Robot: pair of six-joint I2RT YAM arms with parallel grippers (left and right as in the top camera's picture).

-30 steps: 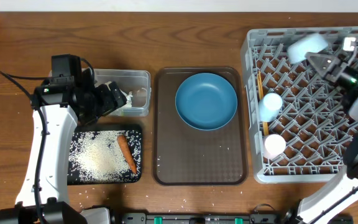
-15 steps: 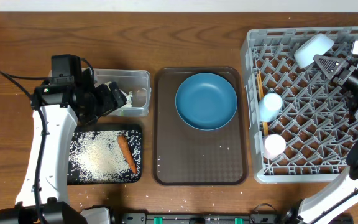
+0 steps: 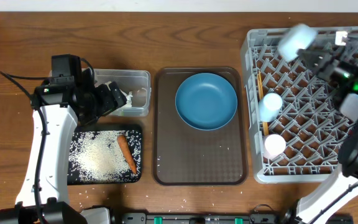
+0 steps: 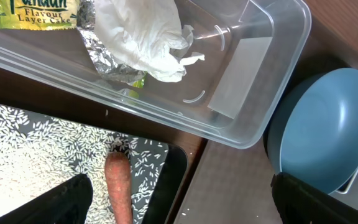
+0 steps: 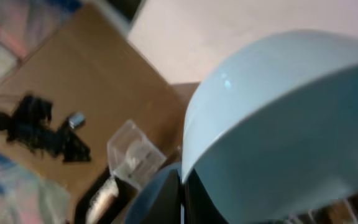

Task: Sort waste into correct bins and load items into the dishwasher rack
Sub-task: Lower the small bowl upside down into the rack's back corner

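Overhead has the right gripper (image 3: 309, 55) clamped on the light-blue bowl (image 3: 296, 38), held up over the far-left corner of the dishwasher rack (image 3: 303, 176), where the chopsticks (image 3: 261, 87), light-blue cup (image 3: 270, 102) and white-pink cup (image 3: 274, 145) already sit along its left side. Waste looks sorted: tissue (image 4: 145, 37) and wrapper (image 4: 36, 12) in the clear tub (image 4: 284, 25), carrot (image 3: 127, 154) and rice (image 3: 95, 155) on the black tray (image 3: 138, 132). Left gripper (image 3: 112, 98) hangs over the tub, fingers apart and empty, so I'd say what's left is seating this bowl and loading the dark-blue bowl (image 3: 206, 101), alone on the brown tray (image 3: 197, 162).
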